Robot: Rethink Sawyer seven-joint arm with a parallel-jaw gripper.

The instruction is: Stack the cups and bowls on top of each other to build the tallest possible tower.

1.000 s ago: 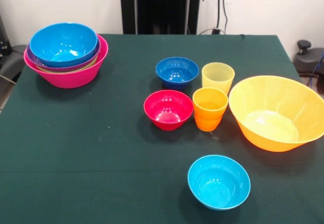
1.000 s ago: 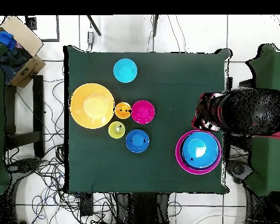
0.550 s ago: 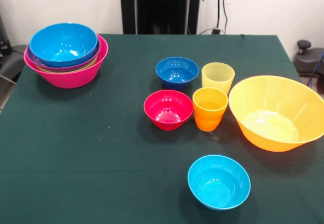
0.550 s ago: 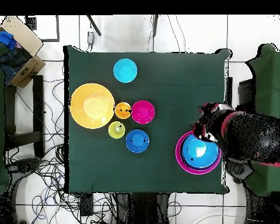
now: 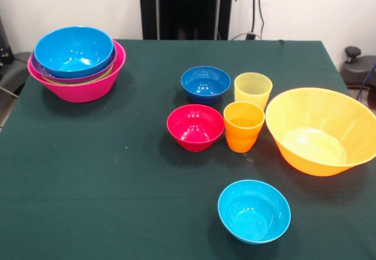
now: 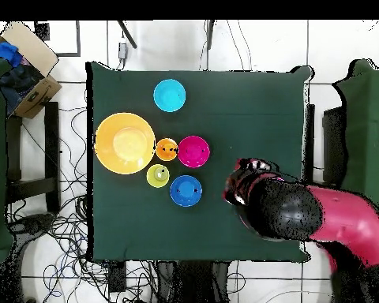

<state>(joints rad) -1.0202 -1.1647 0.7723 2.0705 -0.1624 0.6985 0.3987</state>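
Tower [image 5: 76, 60] at table corner, arm [image 6: 303, 213] above it

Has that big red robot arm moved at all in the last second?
Yes. Seen from overhead, the arm was beside the table's right edge, above the pink bowl stack. It has swung in over the cloth, now hiding that stack, heading toward the dark blue bowl.

Tower [image 5: 76, 60]: pink base bowl, purple and lime rims, sky blue bowl on top; dark green tablecloth [image 5: 117, 172]. Loose bowls: dark blue [image 5: 205, 83], red [image 5: 195, 127], cyan [image 5: 254, 210], large orange [image 5: 320, 131]. Cups: translucent pale yellow [image 5: 252, 90], opaque orange [image 5: 244, 125]; arm [image 6: 303, 213] red and black.
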